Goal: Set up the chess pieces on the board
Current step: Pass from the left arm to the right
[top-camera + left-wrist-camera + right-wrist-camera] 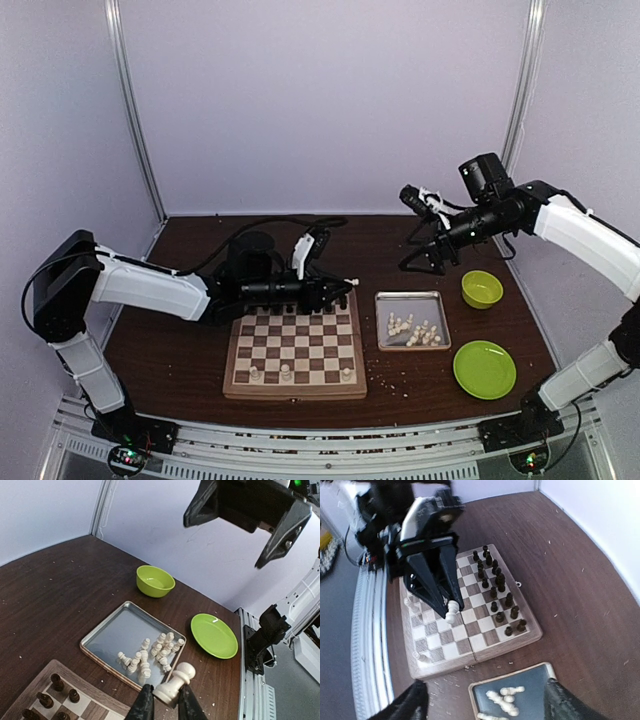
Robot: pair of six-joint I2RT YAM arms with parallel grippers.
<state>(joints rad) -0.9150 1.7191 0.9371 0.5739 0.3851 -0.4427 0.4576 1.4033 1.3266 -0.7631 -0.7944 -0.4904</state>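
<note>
Left pincer [164, 700]: clamped on the base of one cream-white piece [176, 681] with a round head; the piece sits tilted between the two fingers.
Left pincer position: reaching across the far edge of the board [295, 391], with the held piece raised above the board's right-hand part. Which square lies beneath it cannot be told.
Right pincer [424, 264]: fingers wide apart, nothing between them. It hangs high over the far right of the bench [180, 350], beyond the tray, well apart from the board.
Board: lies flat on the bench in front of the left arm, just left of the tray.
White pieces on board [286, 372]: three stand in the near row, one towards the left, one near the middle, one at the right end.
Dark pieces [495, 585]: stand in the two far rows, as the right wrist view shows; in the overhead view the left arm hides most of them.
Tray [410, 303]: shiny metal, rectangular, just right of the board.
Loose white pieces [412, 330]: a cluster lying in the near half of the tray, most on their sides, several touching.
Green bowl [482, 288]: on the bench right of the tray's far corner.
Green plate [484, 368]: on the bench, near side of the bowl, right of the tray.
Pale crumbs [400, 378]: scattered on the bench near the board's right edge.
</note>
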